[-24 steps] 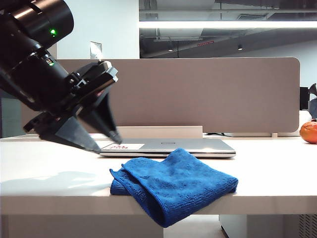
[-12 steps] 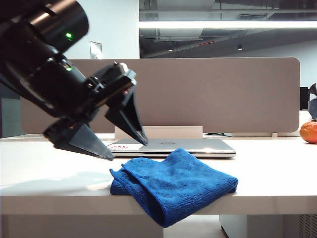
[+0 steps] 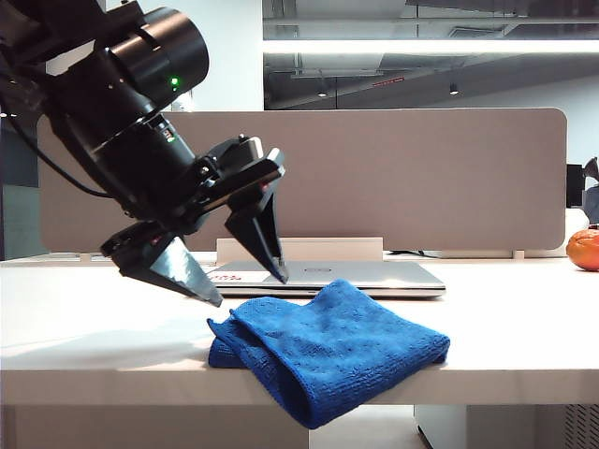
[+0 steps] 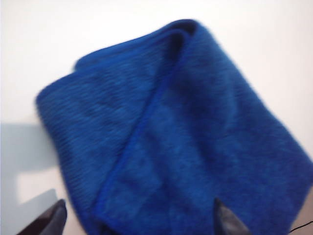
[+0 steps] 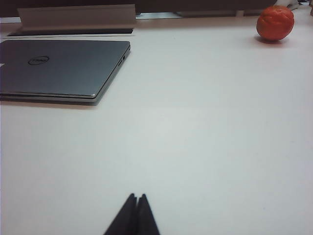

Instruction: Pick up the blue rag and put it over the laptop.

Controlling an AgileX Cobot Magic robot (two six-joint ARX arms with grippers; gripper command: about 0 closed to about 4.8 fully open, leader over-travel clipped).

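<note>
Far left at nine o'clock of the exterior view: left gripper (image 3: pixel 248 290), moved rightward and downward over the last second, jaws gone from near-together to spread wide, tips now poised just above the left edge of the blue rag (image 3: pixel 328 346). Nothing pinched yet. Seen from the left wrist: same two dark fingertips (image 4: pixel 55 220) straddling the rag's near edge, cloth (image 4: pixel 171 137) filling the view, folded once with a seam running through the middle. Centre, at six o'clock: rag bunched on the table (image 3: pixel 94 327), front corner drooping over the near edge. Just behind it, toward twelve o'clock: the laptop (image 3: pixel 365 277), lid closed, a white label on its left part. Far right at three o'clock: an orange fruit (image 3: pixel 583 249), well apart. Right gripper (image 5: pixel 132 218) pressed together, parked low over bare table, laptop (image 5: pixel 58 66) at its ten o'clock. Likely meaning: approach done, descent and pinch on the rag due next; draping not yet begun.
</note>
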